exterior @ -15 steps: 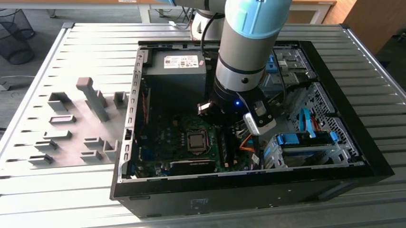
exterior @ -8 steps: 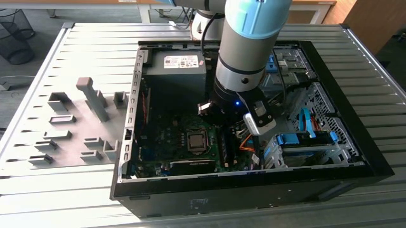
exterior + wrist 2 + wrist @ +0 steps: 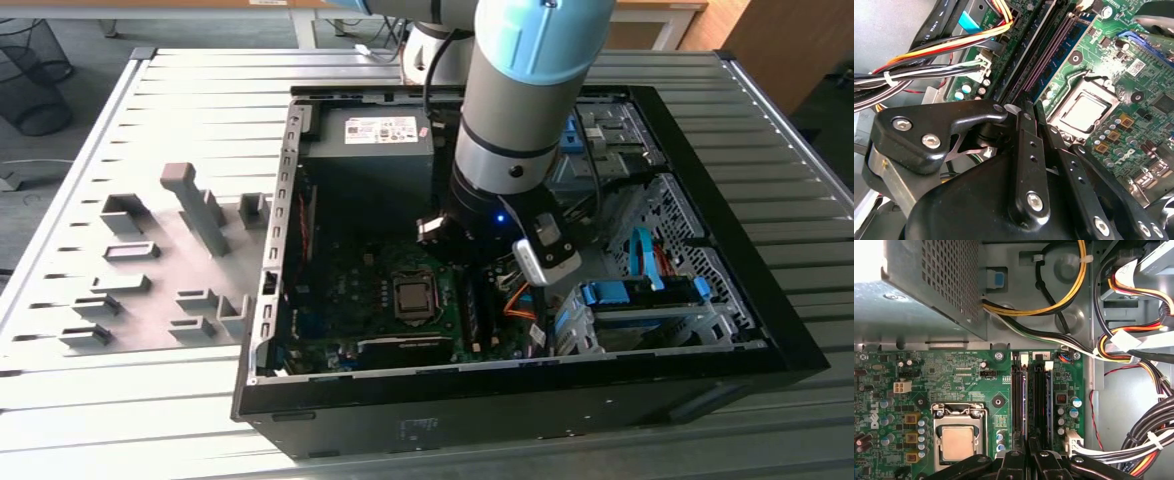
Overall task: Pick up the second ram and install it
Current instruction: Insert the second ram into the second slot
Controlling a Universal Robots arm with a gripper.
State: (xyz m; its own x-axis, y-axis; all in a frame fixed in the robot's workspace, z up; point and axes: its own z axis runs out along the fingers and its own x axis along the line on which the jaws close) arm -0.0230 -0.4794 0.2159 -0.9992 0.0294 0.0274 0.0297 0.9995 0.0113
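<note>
Green motherboard (image 3: 954,375) carries one bare processor (image 3: 956,442) and two dark memory slots (image 3: 1018,400). The second ram (image 3: 1039,400) stands seated in its slot, and the black pincer (image 3: 1028,457), clenched, presses on its top edge.

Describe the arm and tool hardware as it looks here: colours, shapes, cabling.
The arm is a fat silver-grey tube with a light-blue joint cap and black bands at the wrist, where a small blue light glows. A white, rounded camera module is strapped to its side, and a black cable runs along the arm. The tool is matte black: flat linkage bars with silver screw heads.
</note>
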